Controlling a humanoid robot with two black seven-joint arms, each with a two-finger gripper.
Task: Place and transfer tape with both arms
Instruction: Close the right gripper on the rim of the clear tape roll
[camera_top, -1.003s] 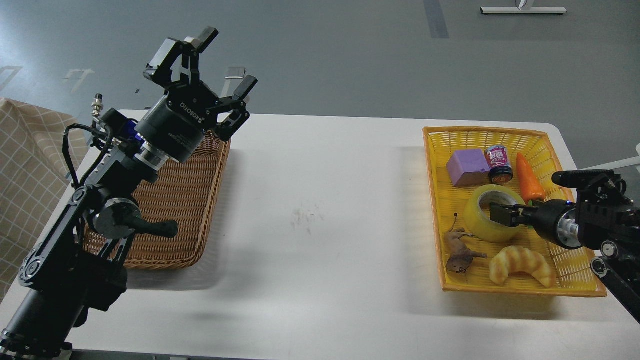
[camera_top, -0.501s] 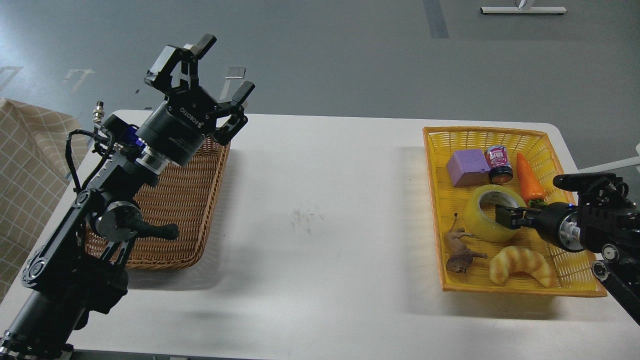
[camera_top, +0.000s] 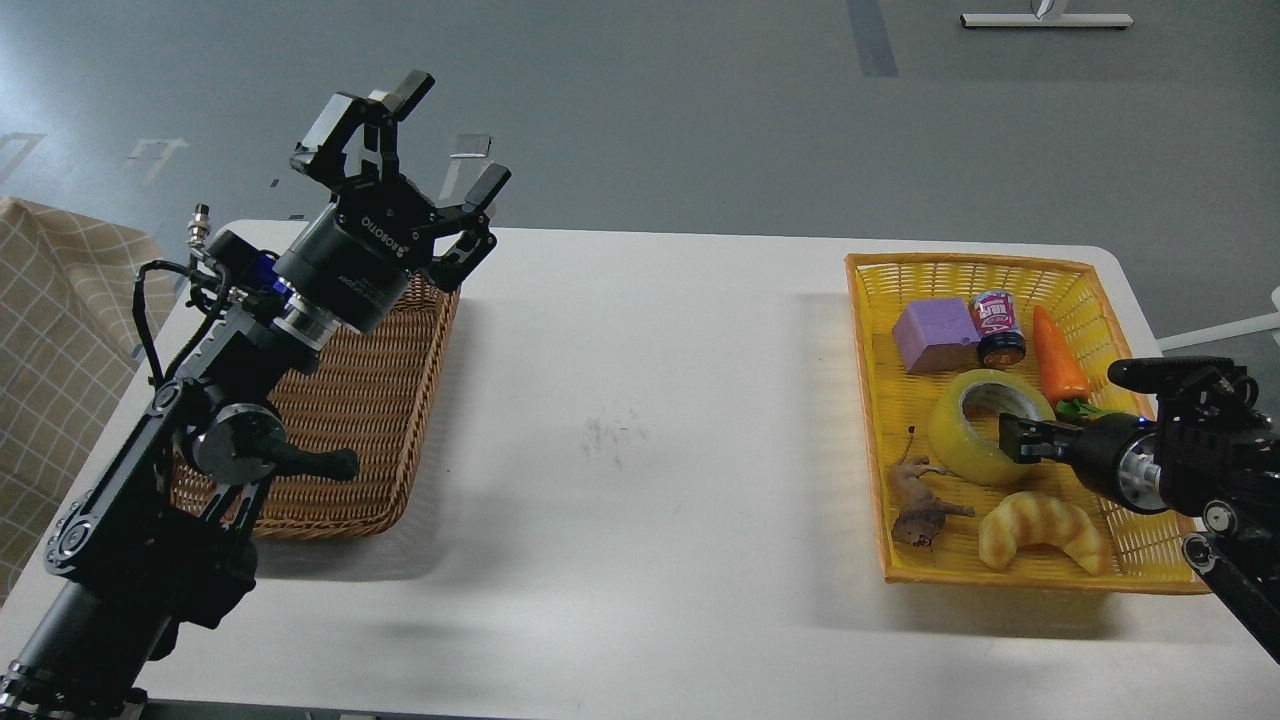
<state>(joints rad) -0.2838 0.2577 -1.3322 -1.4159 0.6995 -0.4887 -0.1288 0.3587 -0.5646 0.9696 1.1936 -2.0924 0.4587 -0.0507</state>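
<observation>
tape (camera_top: 975, 438) lies in yellow basket (camera_top: 1090, 275), touching right pincer (camera_top: 1010, 440) whose finger spread i cannot tell.

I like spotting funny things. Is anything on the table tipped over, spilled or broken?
Nothing looks spilled or broken. One small thing: the brown toy animal in the yellow plastic basket lies on its side. The roll of translucent yellow tape lies flat there, with the right gripper at its core.

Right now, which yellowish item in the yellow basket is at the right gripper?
The tape, the translucent roll: the right gripper sits at its core. The croissant toy lies apart, nearer the front rim of the yellow basket.
</observation>
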